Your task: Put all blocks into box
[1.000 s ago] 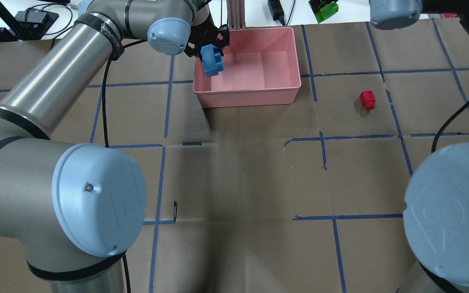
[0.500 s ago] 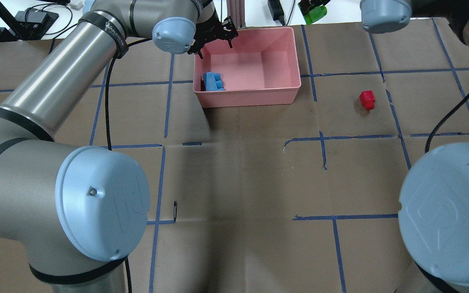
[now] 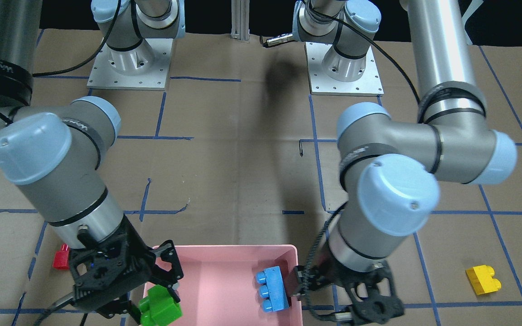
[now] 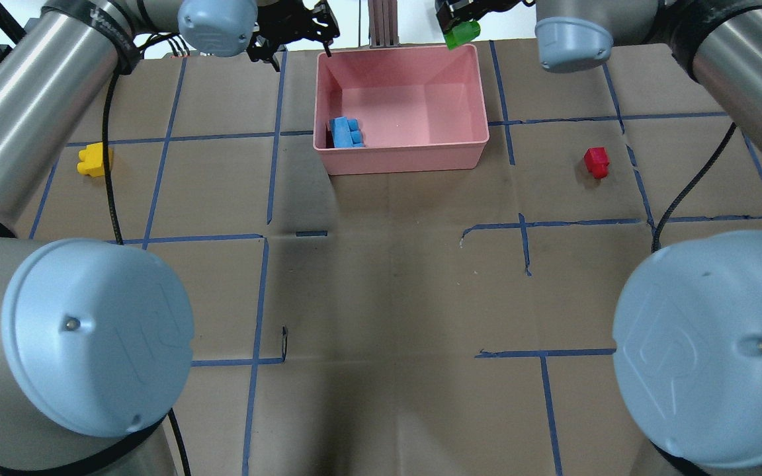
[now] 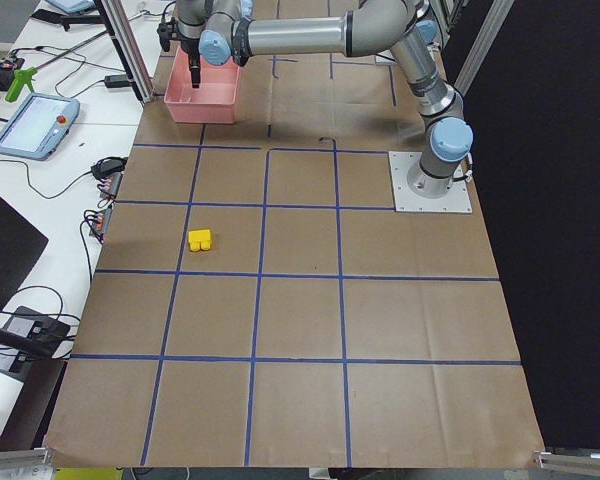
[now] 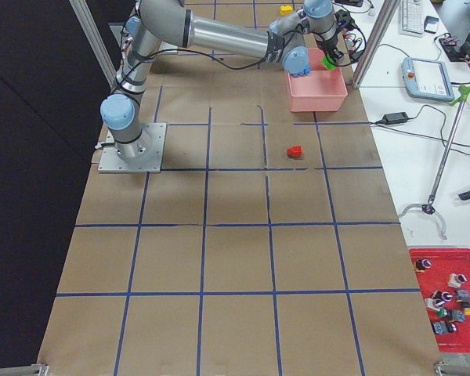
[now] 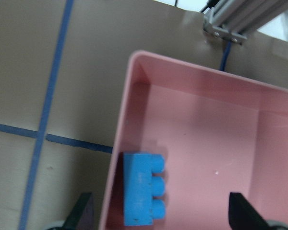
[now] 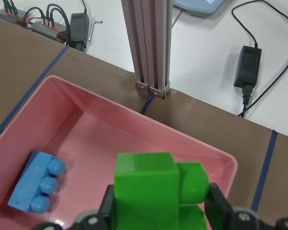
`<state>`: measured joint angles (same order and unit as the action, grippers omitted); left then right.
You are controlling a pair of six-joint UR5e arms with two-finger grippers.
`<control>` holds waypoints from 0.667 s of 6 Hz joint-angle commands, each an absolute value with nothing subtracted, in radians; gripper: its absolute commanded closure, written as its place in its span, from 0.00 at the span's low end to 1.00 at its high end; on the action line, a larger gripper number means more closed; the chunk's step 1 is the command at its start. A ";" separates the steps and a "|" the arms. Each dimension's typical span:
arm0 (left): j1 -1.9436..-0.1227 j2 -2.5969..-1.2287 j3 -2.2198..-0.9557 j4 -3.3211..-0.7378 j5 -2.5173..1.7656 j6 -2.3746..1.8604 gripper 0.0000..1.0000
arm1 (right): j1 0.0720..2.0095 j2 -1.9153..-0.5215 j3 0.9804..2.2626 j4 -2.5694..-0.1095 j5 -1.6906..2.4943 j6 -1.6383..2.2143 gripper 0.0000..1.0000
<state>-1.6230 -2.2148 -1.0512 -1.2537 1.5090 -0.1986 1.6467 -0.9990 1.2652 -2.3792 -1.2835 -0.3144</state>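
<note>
The pink box (image 4: 407,160) stands at the table's far middle. The light-blue block (image 4: 346,131) lies inside it by the left wall, studs sideways; it also shows in the left wrist view (image 7: 143,188). My left gripper (image 4: 298,43) is open and empty, raised beside the box's far left corner; its fingers (image 7: 84,213) straddle the left wall. My right gripper (image 4: 458,26) is shut on the green block (image 8: 153,191) and holds it above the box's far rim (image 8: 134,117). The red block (image 4: 596,162) lies right of the box. The yellow block (image 4: 93,160) lies far to its left.
An aluminium post (image 4: 381,23) stands just behind the box's far wall. A power adapter (image 8: 247,64) and cables lie on the white bench beyond the table. Blue tape lines grid the brown table (image 4: 387,297).
My left gripper opened and let the blue block fall into the box, then drew back to the left. My right gripper has carried the green block left to the box's far rim.
</note>
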 commanded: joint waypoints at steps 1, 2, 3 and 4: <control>-1.455 -2.168 -1.075 -1.310 1.509 0.115 0.01 | 1.707 -0.948 1.267 -2.480 -1.290 -0.217 0.94; -1.380 -2.163 -1.098 -1.312 1.509 0.243 0.01 | 1.721 -0.936 1.267 -2.523 -1.295 -0.206 0.82; -1.299 -2.180 -1.103 -1.305 1.508 0.344 0.01 | 1.723 -0.937 1.270 -2.525 -1.298 -0.204 0.32; -1.208 -2.204 -1.103 -1.296 1.508 0.468 0.01 | 1.723 -0.937 1.276 -2.513 -1.310 -0.212 0.00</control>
<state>-1.2935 -2.1843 -1.1000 -1.3034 1.5084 0.3510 1.7211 -0.9383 1.2714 -2.5167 -1.3006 -0.2085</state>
